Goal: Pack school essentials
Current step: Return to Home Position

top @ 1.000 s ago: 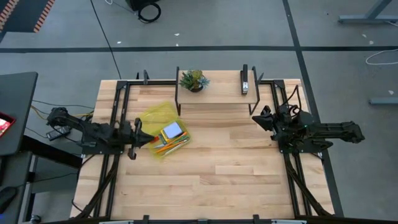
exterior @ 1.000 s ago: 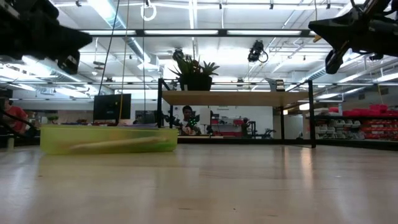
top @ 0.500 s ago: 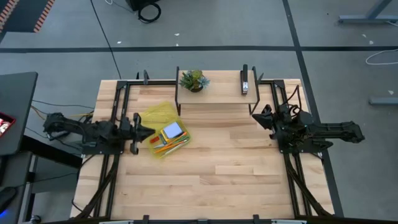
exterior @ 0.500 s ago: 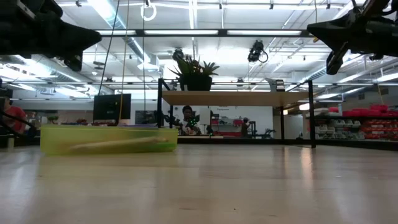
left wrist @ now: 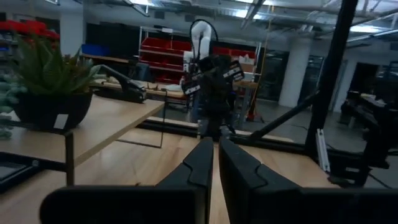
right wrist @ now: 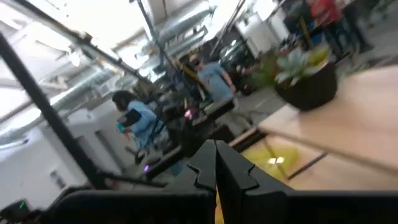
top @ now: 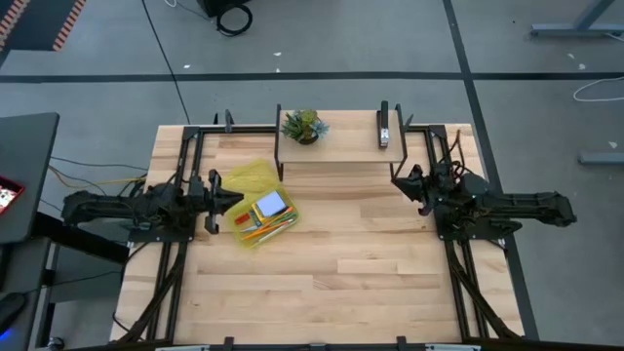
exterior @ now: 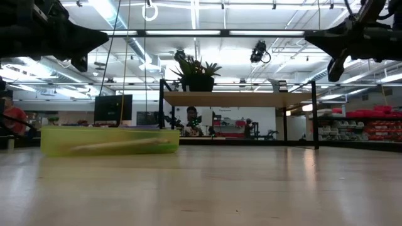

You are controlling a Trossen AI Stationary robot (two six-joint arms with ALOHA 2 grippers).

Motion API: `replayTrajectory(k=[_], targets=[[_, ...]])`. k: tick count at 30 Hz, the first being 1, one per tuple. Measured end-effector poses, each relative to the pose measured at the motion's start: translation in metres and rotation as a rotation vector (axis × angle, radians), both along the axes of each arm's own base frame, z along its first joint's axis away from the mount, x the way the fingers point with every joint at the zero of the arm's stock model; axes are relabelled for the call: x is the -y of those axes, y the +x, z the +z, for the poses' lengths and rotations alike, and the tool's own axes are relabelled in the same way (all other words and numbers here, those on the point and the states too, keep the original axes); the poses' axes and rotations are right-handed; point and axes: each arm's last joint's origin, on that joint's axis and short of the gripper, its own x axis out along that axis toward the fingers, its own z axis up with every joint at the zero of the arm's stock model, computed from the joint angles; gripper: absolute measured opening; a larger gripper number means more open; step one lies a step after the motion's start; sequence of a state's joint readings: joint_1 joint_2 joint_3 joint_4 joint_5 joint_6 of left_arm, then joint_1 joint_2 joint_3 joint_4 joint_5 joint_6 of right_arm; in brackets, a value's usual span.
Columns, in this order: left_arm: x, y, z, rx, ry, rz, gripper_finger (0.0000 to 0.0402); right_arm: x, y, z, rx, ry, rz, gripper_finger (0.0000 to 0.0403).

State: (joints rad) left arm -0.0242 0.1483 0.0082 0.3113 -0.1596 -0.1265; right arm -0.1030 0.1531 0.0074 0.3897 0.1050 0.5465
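A translucent yellow-green case lies open on the table's left half, resting flat on its base. In it lie the pale blue square notepad and the orange pencils. Scissors, pen and eraser do not show clearly. My left gripper hovers shut, raised just left of the case, fingers level and pointing toward the table's right. My right gripper hangs shut above the table's right half, holding nothing.
A raised wooden shelf on black legs stands at the far edge, with the potted green plant and the black stapler on top. Bare wood stretches across the table's middle and near side. People show in the room beyond.
My left gripper has swung toward the far edge along the case's left side, staying shut and raised, while its arm has drawn back toward the left edge. My right gripper has crept slightly toward the far-left. The case and its contents have stayed put.
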Motion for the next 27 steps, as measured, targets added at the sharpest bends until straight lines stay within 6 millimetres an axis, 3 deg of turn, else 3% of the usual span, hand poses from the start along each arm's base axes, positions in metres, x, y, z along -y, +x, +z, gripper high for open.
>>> replayTrajectory(k=[8,27], targets=[[0.005,0.002,0.0,-0.003,0.033,-0.167,0.0039,-0.01,0.007,-0.006,-0.065,0.039,0.079,0.001],[0.005,0.006,-0.006,-0.068,0.029,-0.163,0.0039,-0.013,0.007,-0.006,-0.077,-0.006,0.077,0.001]])
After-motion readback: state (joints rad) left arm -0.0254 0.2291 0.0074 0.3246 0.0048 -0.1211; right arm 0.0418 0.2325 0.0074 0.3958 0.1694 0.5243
